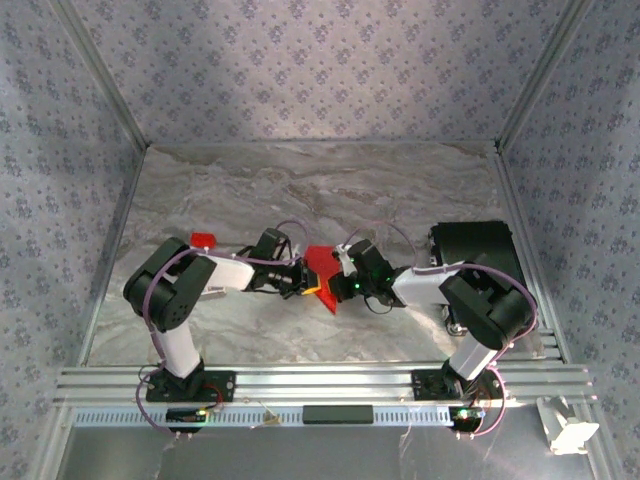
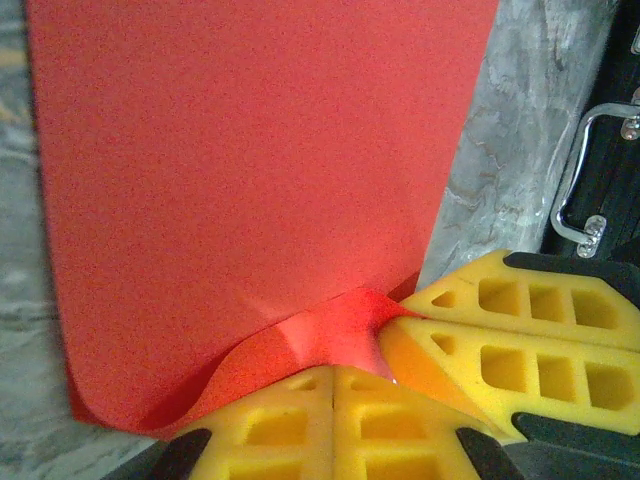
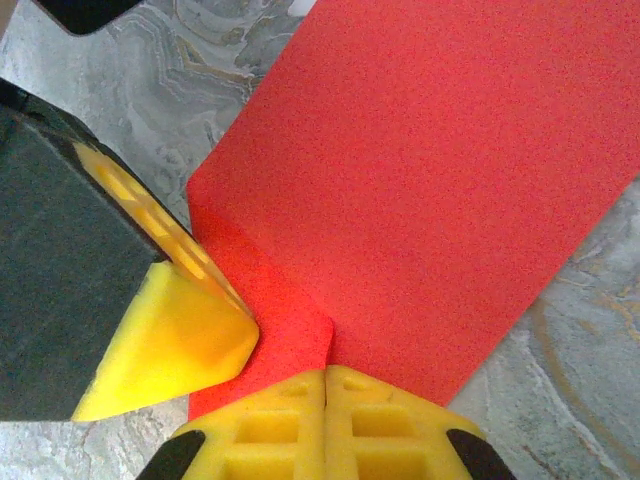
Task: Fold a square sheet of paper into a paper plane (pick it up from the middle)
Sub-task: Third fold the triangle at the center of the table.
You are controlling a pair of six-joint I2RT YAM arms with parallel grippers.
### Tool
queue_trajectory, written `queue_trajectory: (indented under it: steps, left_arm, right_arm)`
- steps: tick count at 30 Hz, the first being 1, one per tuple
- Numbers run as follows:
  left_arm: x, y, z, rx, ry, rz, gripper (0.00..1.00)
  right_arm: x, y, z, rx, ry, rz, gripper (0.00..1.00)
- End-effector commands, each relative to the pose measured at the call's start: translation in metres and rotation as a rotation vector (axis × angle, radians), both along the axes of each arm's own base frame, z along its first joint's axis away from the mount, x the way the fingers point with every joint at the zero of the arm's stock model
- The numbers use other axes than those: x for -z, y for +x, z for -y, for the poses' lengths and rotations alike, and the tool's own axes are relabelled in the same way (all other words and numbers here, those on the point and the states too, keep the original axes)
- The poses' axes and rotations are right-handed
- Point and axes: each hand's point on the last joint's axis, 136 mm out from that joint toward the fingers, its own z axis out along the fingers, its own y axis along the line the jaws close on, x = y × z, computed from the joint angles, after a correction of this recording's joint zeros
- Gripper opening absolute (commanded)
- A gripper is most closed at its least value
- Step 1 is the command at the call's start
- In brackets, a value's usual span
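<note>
Where left hand (image 2: 333, 385) pinches, thin red paper (image 2: 250, 170), rippled edge

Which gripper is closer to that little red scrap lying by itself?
Left. The left gripper, shut on the square sheet of paper, is right of the small red piece; the right gripper pinches it farther right.

Up top, the camera sits high behind the two arm bases (image 1: 188, 385), which line the bottom of its frame, and looks down and forward over the whole table (image 1: 250, 200) from well back. Each wrist camera rides just behind its own yellow fingers, left gripper (image 2: 332, 375) and right gripper (image 3: 327, 375) poking up from the bottom edge, staring at very close range. All three views share the red sheet (image 1: 322, 266) at the top view's centre, and each wrist view catches the other gripper at its side.
</note>
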Motion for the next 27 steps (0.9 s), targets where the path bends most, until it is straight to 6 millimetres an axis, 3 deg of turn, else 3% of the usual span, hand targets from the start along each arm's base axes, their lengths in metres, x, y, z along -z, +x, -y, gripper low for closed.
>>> queue_trajectory:
  steps: [1,7,11,15,20,27]
  left_arm:
    - [0.031,-0.012,-0.014,0.000,0.102,-0.052,0.00]
    - [0.030,-0.012,-0.015,0.008,0.115,-0.047,0.00]
    - [0.031,-0.013,-0.015,0.007,0.118,-0.050,0.00]
    - [0.031,-0.012,-0.015,0.005,0.119,-0.047,0.00]
    - [0.032,-0.011,-0.016,-0.001,0.125,-0.047,0.00]
    - [0.032,-0.011,-0.016,-0.001,0.127,-0.046,0.00]
  right_arm:
    - [0.009,-0.003,0.010,0.040,-0.037,-0.067,0.11]
    - [-0.031,0.008,0.020,0.123,0.019,-0.086,0.38]
    - [-0.049,0.003,0.026,0.136,0.056,-0.161,0.40]
    - [-0.054,-0.019,0.007,0.056,0.123,-0.286,0.32]
    - [-0.048,-0.042,-0.019,-0.018,0.086,-0.335,0.09]
    - [-0.026,-0.051,-0.040,-0.055,-0.024,-0.359,0.02]
